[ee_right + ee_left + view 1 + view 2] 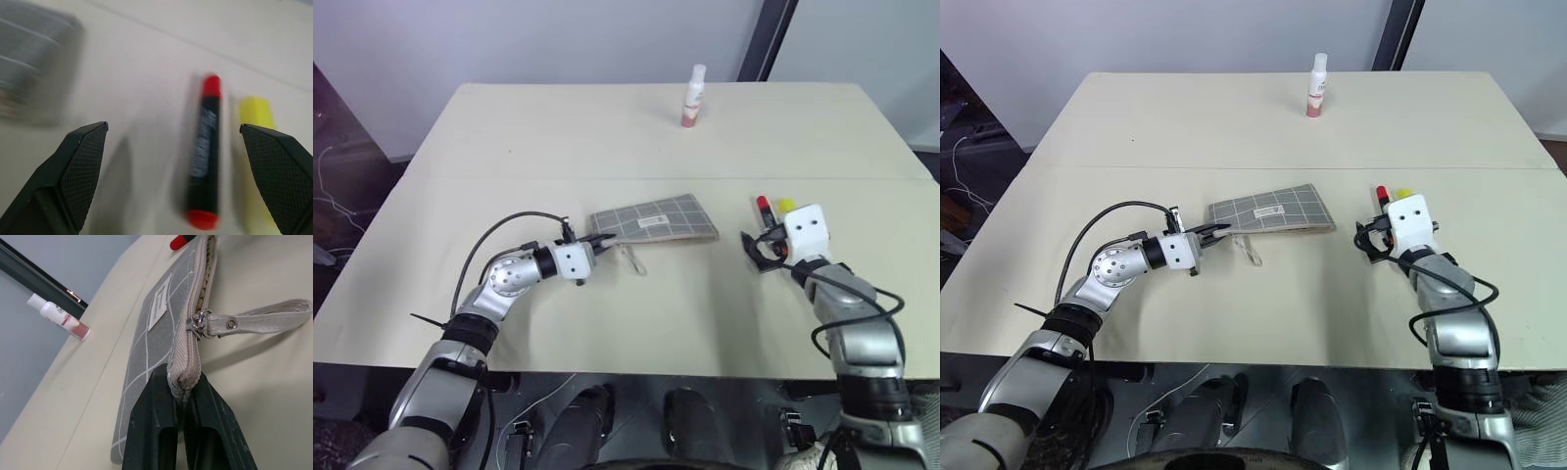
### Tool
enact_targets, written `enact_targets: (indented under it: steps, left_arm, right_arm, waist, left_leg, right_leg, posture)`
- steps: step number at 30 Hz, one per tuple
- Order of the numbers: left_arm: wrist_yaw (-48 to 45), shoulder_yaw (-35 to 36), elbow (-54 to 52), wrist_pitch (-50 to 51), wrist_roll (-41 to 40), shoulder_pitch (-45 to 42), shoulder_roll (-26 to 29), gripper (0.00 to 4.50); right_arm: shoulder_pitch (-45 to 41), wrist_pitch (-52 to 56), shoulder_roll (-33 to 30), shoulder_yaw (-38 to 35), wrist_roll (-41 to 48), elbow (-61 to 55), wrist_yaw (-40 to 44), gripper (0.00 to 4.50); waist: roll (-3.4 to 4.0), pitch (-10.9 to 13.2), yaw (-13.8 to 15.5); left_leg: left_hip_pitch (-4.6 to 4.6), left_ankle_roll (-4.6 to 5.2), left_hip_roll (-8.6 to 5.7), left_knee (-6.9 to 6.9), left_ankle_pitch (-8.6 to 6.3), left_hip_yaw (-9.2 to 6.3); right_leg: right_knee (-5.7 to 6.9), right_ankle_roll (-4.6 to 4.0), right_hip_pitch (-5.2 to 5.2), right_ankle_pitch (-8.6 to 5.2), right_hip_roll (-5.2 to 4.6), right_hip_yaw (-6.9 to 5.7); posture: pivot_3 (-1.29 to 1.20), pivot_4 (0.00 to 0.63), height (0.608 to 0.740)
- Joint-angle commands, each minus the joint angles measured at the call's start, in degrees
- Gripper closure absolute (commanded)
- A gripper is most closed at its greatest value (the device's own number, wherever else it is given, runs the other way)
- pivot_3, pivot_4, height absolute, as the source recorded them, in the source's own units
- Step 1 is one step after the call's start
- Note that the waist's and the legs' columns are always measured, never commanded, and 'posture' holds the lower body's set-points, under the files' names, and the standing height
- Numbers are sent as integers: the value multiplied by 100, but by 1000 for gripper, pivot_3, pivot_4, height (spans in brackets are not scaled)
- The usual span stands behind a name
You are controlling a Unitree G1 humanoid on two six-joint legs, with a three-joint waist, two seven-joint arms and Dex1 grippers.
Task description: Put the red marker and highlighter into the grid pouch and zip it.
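The grid pouch lies mid-table, grey with white lines and a small white label. My left gripper is shut on its left end; in the left wrist view both black fingers pinch the zipper seam. The metal zipper pull and its pale strap sit just past that grip. To the right of the pouch, the red marker and the yellow highlighter lie side by side on the table. My right gripper is open, just short of them, with nothing between its fingers.
A white bottle with a reddish base stands upright at the far middle of the beige table. The table's near edge runs just below both arms.
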Motion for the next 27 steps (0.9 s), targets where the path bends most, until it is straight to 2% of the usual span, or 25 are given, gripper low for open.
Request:
enact_targets:
  steps: [1,4,7,8,13,14,20,24,27]
  left_arm:
    - [21,92,-265,69,-63,156,126,4500]
    - [43,111,-388,133,-84,236,173,4500]
    - [70,109,-492,211,-95,287,165,4500]
    - [75,105,-525,234,-95,300,160,4500]
    - [74,90,-557,291,-95,318,140,4500]
    - [69,84,-544,288,-94,311,136,4500]
    - [17,101,-502,336,-200,245,67,4500]
    - [-88,157,-504,478,-393,177,16,4500]
    - [-137,166,-490,516,-441,138,-3,4500]
  right_arm:
    - [-172,256,-263,-237,286,296,339,14]
    - [-239,412,-344,-290,482,409,497,14]
    - [-274,519,-398,-257,512,532,537,804]
    - [-274,516,-408,-240,494,552,524,1237]
    - [-224,440,-376,-222,519,484,509,3985]
    - [-207,470,-340,-240,560,460,502,4122]
    - [-82,296,-351,-323,855,23,767,4113]
    - [659,-404,-482,-413,1601,-1077,1972,4113]
    - [1259,-901,-657,-292,1698,-1618,2545,4113]
  waist:
    - [0,0,-3]
    - [0,0,-21]
    - [1,-1,-14]
    - [1,-1,-7]
    - [1,-1,0]
    - [1,-1,0]
    - [2,-1,2]
    - [1,-1,16]
    - [1,-1,8]
  left_leg:
    - [0,1,0,-1,-1,0]
    - [0,2,1,-2,-1,0]
    - [1,2,2,0,-1,0]
    - [1,2,2,1,-1,0]
    - [1,2,1,4,-1,0]
    - [1,2,2,4,-1,0]
    - [1,1,2,3,-1,0]
    - [-5,2,1,2,-1,-1]
    - [-7,4,1,1,-3,-1]
  right_leg:
    - [0,0,0,0,0,2]
    - [-1,0,-1,0,1,7]
    - [-1,0,-1,0,2,9]
    - [-1,0,1,0,3,9]
    - [-2,0,2,0,2,10]
    - [-2,0,2,0,2,10]
    - [-2,0,1,0,2,11]
    - [-3,4,-1,-3,2,11]
    - [-11,7,0,-4,3,10]
  posture:
    - [0,150,740]
    - [0,150,740]
    - [0,150,740]
    - [0,150,740]
    - [0,150,740]
    - [0,150,740]
    - [0,150,740]
    - [0,150,740]
    - [0,150,740]
